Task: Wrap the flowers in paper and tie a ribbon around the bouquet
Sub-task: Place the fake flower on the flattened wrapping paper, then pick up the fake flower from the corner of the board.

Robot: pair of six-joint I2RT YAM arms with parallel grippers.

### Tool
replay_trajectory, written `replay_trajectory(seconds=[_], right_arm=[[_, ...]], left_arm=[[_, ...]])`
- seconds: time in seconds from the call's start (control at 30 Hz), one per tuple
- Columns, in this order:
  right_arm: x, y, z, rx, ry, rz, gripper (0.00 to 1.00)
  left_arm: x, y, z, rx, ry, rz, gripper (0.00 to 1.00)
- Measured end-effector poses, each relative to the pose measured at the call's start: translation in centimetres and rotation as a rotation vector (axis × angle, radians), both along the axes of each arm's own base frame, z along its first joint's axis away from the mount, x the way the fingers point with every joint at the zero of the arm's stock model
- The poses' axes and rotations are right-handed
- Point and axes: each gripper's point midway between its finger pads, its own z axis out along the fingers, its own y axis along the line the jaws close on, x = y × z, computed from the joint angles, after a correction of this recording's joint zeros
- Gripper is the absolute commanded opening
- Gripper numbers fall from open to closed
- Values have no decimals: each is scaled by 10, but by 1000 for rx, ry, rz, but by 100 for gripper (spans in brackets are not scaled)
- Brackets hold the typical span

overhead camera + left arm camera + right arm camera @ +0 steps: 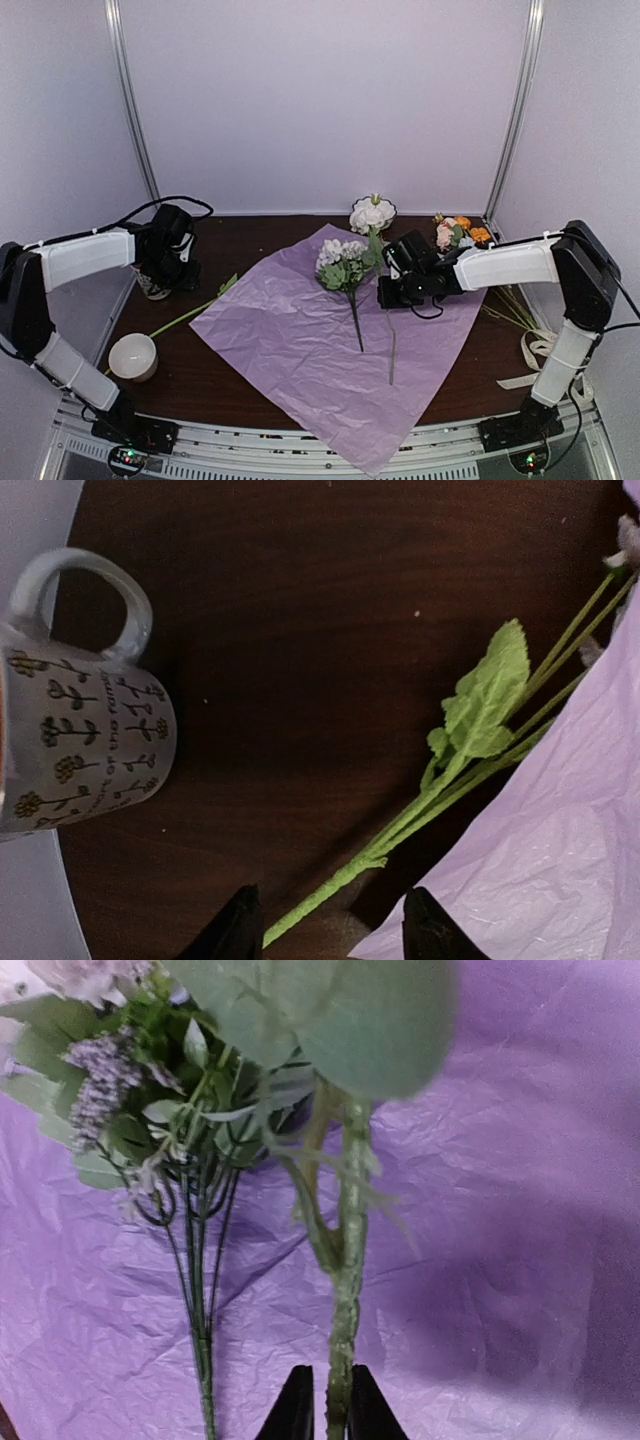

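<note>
While clamping with the right end effector (330, 1412), pinching both fingertips tight on the thick green stalk of a white-bloomed stem (345, 1290) at the lower middle of the right wrist view. Holding that stalk just above the paper (500, 1260), under a blurred round leaf filling the top of the frame. Passing, just to the left, a pale bunch (150, 1110) of lilac and white blooms with thin dark stalks, lying on the same crinkled sheet.

Looking from overhead, finding this end effector right of centre, over the sheet, with the white bloom reaching past the sheet's far corner and the stalk trailing toward the lower middle. Finding the sheet spreading as a diamond across the middle of the worktop (230, 240), its near corner hanging over the front edge.

Standing apart with the left end effector (330, 935): fingertips parted wide at the bottom of the left wrist view, gripping nothing, bracketing the stalk of a leafy stem (440, 770) lying on the worktop. Not being able to tell whether the nearer tip is touching it. Following that stem up to the right, along the sheet's edge. Showing a grey mug (90, 740) with drawn flowers at the left edge, well apart from the stem.

Further out, overhead: finding a white bowl (133, 356) at lower left, orange and pink blooms (460, 232) at upper right beyond the right end effector, and the ribbon (535, 350) lying in loose loops at lower right, beside the right arm, off the sheet.
</note>
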Motion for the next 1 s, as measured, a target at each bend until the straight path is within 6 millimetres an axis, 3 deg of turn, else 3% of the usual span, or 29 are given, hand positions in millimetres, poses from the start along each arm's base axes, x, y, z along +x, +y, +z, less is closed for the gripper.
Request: replay_trajectory(seconds=[0.07,0.13,0.37,0.63,0.7,0.83,0.93,1.0], right_arm=[[2,-1,-15,-33,44,9,40],[4,0,-21,-49,60,18,43],[1,-3,-14,-66,55,35,45],[0,-3,13,-40,7,54,45],[-1,-3,19,-32,-3,58,44],[-1,-3,25,-23,-14,64,44],[-3,-3,29,-17,-19,67,44],[-3,-3,33,-12,-26,70,44]], left_arm=[[0,2,-21,27,81,-8,51],[1,2,-40,48,151,-19,51],[2,-1,-67,85,281,-71,49],[-11,-15,-96,38,404,-149,47],[-12,-17,-99,30,423,-158,39],[-8,-21,-100,24,429,-174,8],[-5,-18,-99,48,420,-188,0],[-3,-13,-96,75,405,-176,0]])
